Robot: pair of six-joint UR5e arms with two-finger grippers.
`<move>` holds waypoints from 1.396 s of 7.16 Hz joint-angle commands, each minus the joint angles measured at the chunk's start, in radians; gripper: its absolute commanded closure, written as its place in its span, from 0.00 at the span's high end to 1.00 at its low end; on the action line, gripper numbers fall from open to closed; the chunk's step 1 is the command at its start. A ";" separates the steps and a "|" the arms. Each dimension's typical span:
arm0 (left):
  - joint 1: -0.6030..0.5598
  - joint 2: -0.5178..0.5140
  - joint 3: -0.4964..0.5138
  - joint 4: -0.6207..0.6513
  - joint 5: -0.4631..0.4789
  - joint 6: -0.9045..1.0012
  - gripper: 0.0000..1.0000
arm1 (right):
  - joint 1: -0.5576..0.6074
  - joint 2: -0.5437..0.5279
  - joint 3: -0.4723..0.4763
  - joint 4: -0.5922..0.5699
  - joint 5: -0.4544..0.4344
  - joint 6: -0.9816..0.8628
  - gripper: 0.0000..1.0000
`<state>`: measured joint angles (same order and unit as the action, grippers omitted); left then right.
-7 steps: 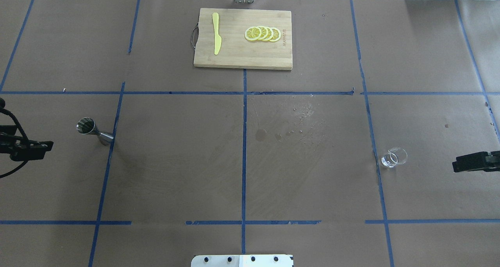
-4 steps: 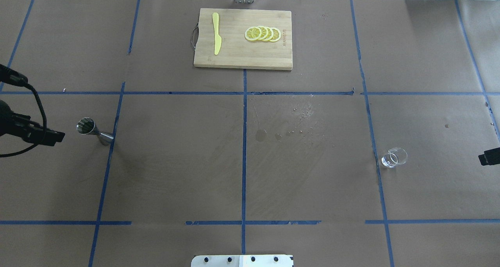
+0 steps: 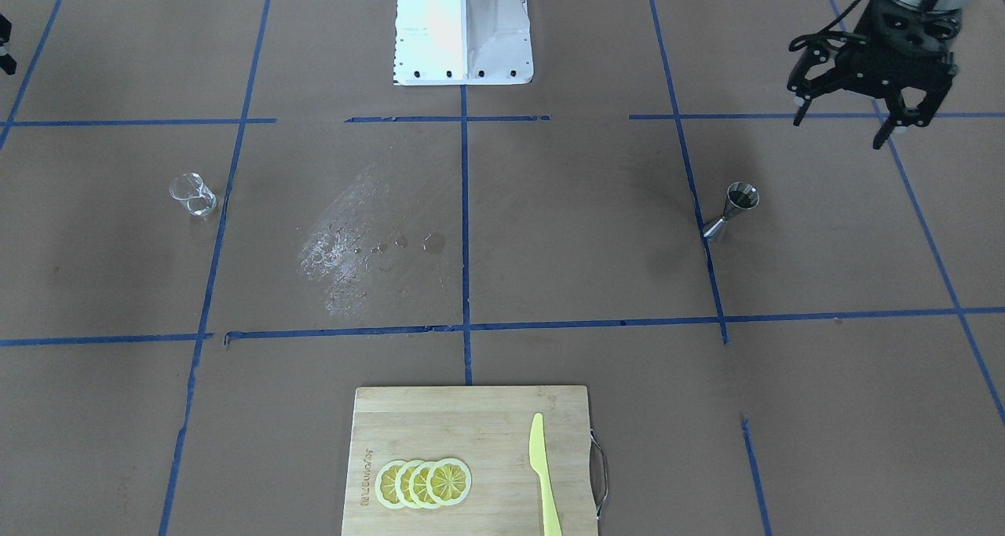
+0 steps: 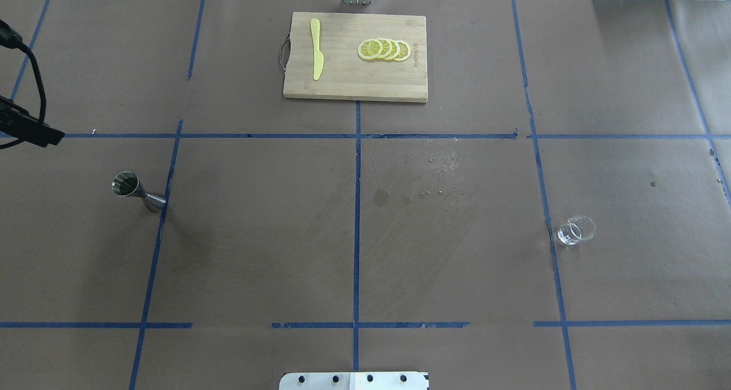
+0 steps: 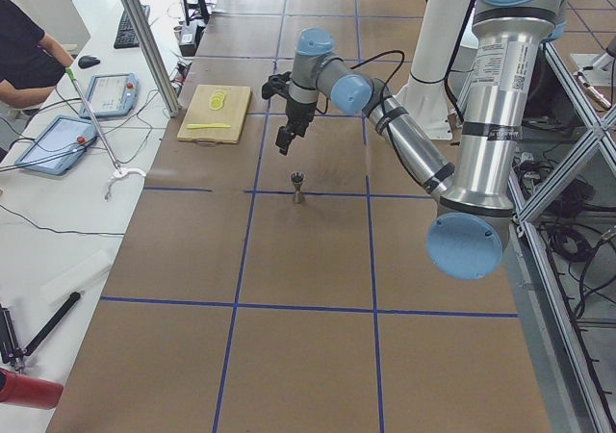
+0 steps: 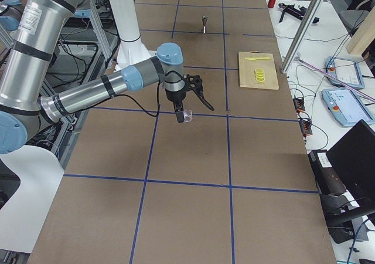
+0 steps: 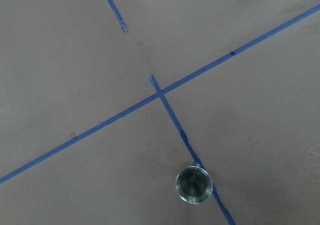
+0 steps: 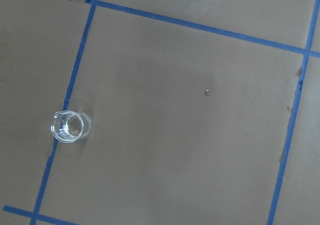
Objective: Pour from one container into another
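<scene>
Across the table in the front view, the left gripper (image 3: 838, 130) hangs high with its fingers spread and nothing in them, off to one side of the jigger (image 3: 730, 212). The cup (image 3: 192, 195) sits well apart at the other end. Wet marks (image 3: 345, 246) between them say spills come easy on this table.

Overhead: both vessels stand upright by tape lines (image 4: 357, 207), neither one held.

Left side view: the jigger looks tall on a narrow foot, so a finger clipping the rim would probably knock it over.

Right side view: the right gripper (image 6: 195, 115) hovers near the cup, and I can tell from there that it's spread.

Left wrist cam: the jigger is low and off-centre, so a straight drop would miss it.

Right wrist cam: the cup is clear glass and far left in frame, so I'd say the grasp is easy to misjudge, and a nudge could send it skidding.
</scene>
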<state>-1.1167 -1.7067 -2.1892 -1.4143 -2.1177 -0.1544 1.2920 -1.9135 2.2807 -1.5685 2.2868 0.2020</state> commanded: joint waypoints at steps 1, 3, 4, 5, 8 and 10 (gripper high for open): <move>-0.226 -0.027 0.212 -0.006 -0.147 0.334 1.00 | 0.183 0.054 -0.200 -0.001 0.063 -0.272 1.00; -0.363 -0.031 0.343 -0.008 -0.200 0.443 1.00 | 0.330 0.083 -0.364 -0.002 0.091 -0.433 1.00; -0.403 -0.024 0.368 -0.008 -0.230 0.429 1.00 | 0.386 0.108 -0.388 -0.055 0.130 -0.434 1.00; -0.408 -0.012 0.437 -0.017 -0.226 0.431 1.00 | 0.412 0.205 -0.389 -0.225 0.147 -0.435 1.00; -0.448 -0.002 0.545 -0.124 -0.279 0.417 1.00 | 0.429 0.258 -0.389 -0.286 0.125 -0.421 1.00; -0.454 0.001 0.642 -0.149 -0.284 0.394 1.00 | 0.429 0.255 -0.424 -0.283 0.086 -0.424 1.00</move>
<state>-1.5635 -1.7086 -1.6096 -1.5428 -2.3915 0.2571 1.7204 -1.6589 1.8808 -1.8534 2.3987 -0.2219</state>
